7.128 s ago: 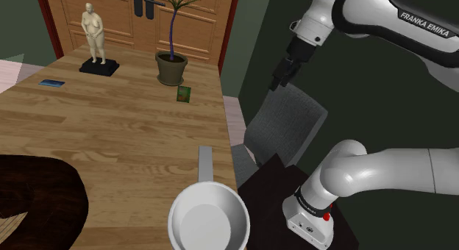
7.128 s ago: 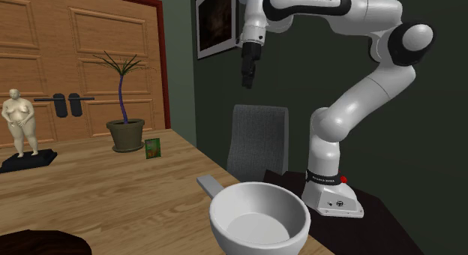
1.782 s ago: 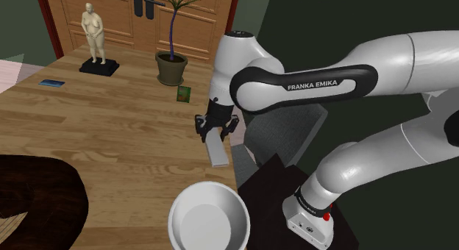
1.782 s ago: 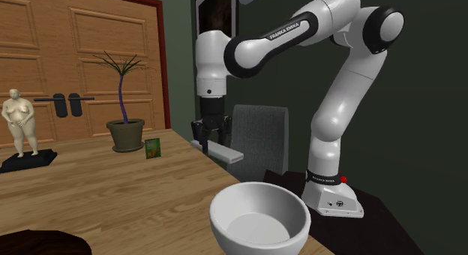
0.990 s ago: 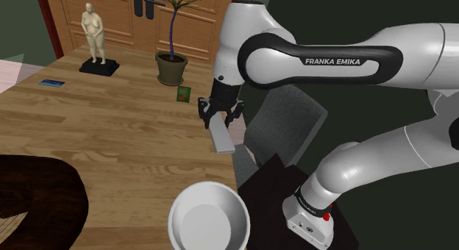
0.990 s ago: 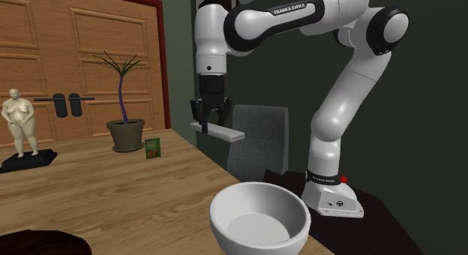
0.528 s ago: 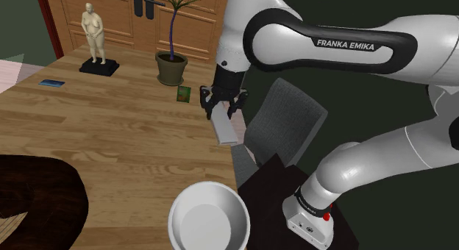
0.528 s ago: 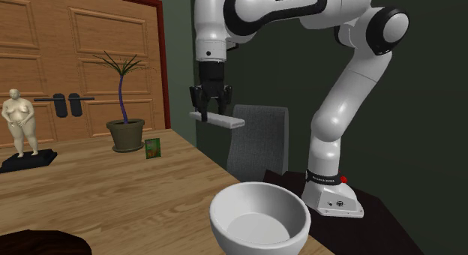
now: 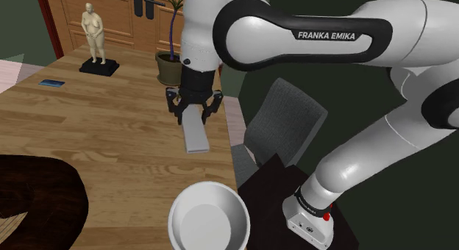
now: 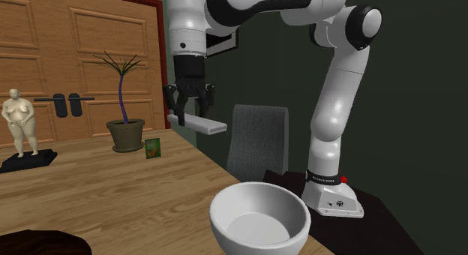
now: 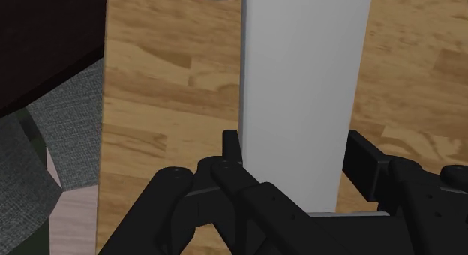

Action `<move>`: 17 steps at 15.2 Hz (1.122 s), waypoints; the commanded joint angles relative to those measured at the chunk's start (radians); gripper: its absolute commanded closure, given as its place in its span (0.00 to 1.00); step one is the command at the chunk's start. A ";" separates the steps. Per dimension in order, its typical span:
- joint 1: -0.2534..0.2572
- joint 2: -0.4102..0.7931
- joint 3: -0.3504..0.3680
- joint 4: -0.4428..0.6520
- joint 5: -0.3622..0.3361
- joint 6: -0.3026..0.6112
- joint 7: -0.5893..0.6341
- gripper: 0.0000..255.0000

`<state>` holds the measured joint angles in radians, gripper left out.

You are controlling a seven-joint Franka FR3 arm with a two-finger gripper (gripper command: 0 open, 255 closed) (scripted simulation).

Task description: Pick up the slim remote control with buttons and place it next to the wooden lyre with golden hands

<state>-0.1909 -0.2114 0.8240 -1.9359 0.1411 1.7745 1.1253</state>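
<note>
Black fingers (image 11: 231,150) clamped on flat pale grey slim remote (image 11: 304,88), lifted above light wooden surface (image 9: 103,138), large white bowl (image 9: 208,215) nearer

Pretty clearly a home, dining room by the looks of it. Long plank-top wooden table (image 9: 110,131) with a grey upholstered chair (image 9: 283,123) at its edge and a big white bowl (image 9: 208,223) on top. Decor stuff down the far end: potted plant (image 9: 171,66), small green box (image 10: 153,147) just beside the pot, little nude figurine (image 9: 93,31) on a black base. Behind all that, panelled wooden double doors (image 10: 75,51) with dark handles (image 10: 64,102) in a red frame, plus dark green walls (image 10: 420,103). Very lived-in, living-space furniture all round.
</note>
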 commanded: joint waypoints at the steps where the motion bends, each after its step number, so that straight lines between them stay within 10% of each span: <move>1: -0.001 0.085 0.059 0.071 -0.056 -0.005 0.082 1.00; 5: 0.054 0.316 0.156 0.238 -0.242 -0.035 0.272 1.00; 9: 0.228 0.549 0.148 0.447 -0.429 -0.113 0.426 1.00; 17: 0.218 0.547 0.137 0.352 -0.430 -0.019 0.432 1.00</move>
<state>0.0305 0.3380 0.9604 -1.5669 -0.2894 1.7394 1.5560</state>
